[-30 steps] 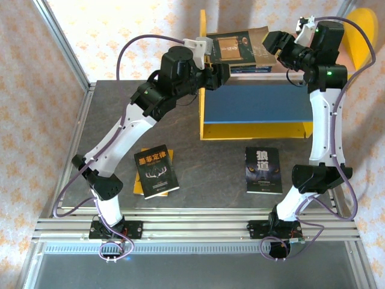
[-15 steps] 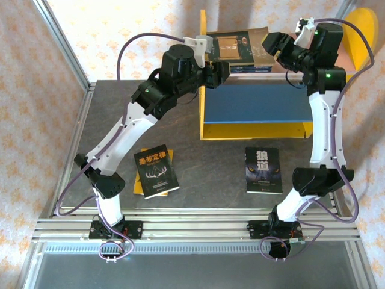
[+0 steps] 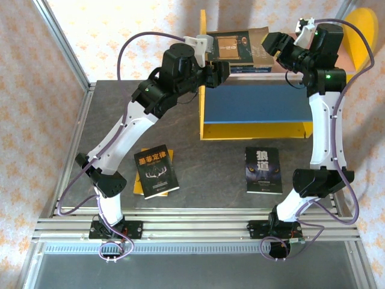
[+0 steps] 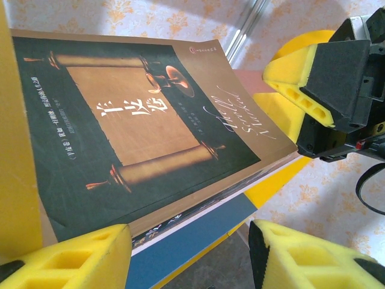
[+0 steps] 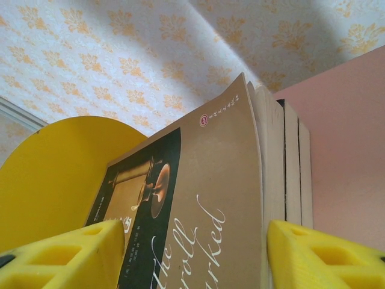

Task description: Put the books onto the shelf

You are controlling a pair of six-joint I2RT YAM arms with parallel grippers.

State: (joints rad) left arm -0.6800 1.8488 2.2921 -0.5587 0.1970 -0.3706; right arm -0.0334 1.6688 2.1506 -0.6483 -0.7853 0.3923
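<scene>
The shelf (image 3: 258, 102) lies at the back of the table with its blue board up. A stack of books rests on its far tier, and the brown book (image 3: 237, 47) with a framed picture tops that stack. My left gripper (image 3: 222, 71) is open at the shelf's left panel, just short of the brown book (image 4: 150, 120); the blue board's edge shows in its gap (image 4: 189, 235). My right gripper (image 3: 272, 47) is open at the brown book's right edge (image 5: 204, 198), one finger on either side of the cover. The black book (image 3: 156, 171) lies on a yellow book (image 3: 138, 188). The wolf book (image 3: 263, 170) lies flat.
The shelf's pink board (image 5: 349, 150) runs beside the stack, and two more book edges (image 5: 292, 174) show under the brown one. A yellow round-topped panel (image 3: 364, 30) stands at the back right. Metal frame rails (image 3: 192, 226) border the table's near edge.
</scene>
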